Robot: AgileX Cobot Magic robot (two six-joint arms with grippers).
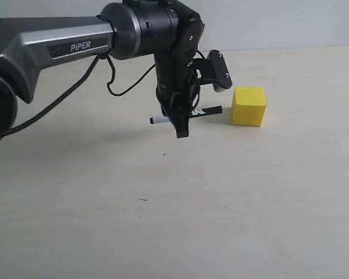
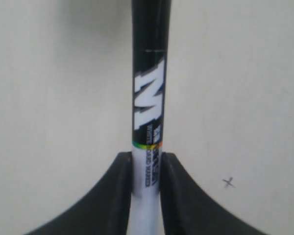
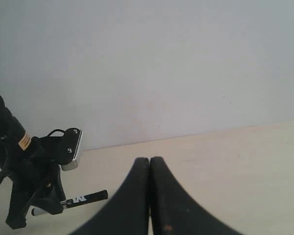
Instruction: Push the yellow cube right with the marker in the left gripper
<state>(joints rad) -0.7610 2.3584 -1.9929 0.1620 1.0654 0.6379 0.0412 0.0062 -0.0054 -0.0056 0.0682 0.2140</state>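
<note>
A: "Well, the left gripper (image 1: 181, 130) pinches the marker (image 1: 208, 111) crosswise, jaws closed narrowly on its barrel. The black cap points right, just short of the yellow cube (image 1: 248, 106)."

B: "The risk is that the thin tip lands off-centre and the cube twists, or the marker slips in the jaws. One marker, one cube."

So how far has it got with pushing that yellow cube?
Done: the left hand has the marker clamped by its white barrel. In hand: the marker's black cap end points at the yellow cube, just short of its left face, with a small gap showing. Left: making contact and pushing the cube right.
</note>
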